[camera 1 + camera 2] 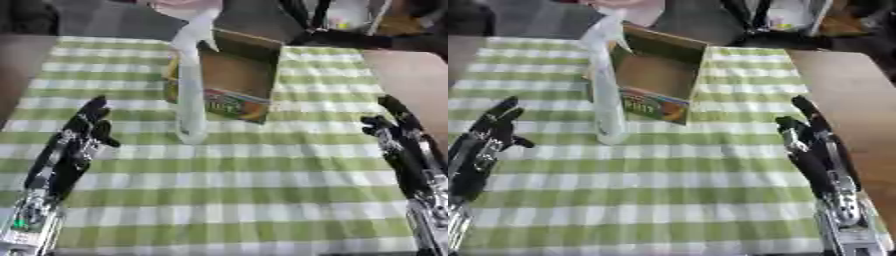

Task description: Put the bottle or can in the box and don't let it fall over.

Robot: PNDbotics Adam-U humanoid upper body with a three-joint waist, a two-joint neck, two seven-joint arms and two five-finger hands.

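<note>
- The bottle point(190, 95) is a tall, thin, pale see-through thing with what looks like a spray-type top. It stands upright on the counter point(262, 200), just in front of the box's left corner, maybe touching it, can't tell.
- My guess: light plastic, a bit slick, and tippy since it's so tall on a small base. I'd grab it around the middle of the body, not the top, and keep it vertical the whole way.
- The box point(241, 75) is open cardboard with a colourful printed front. Inside looks empty from here, just brown walls.
- My left robot hand point(83, 132) is held above the green checked cloth, fingers straight, holding nothing.
- My right robot hand point(811, 145) is the same, fingers relaxed and apart, well off to the side.
</note>
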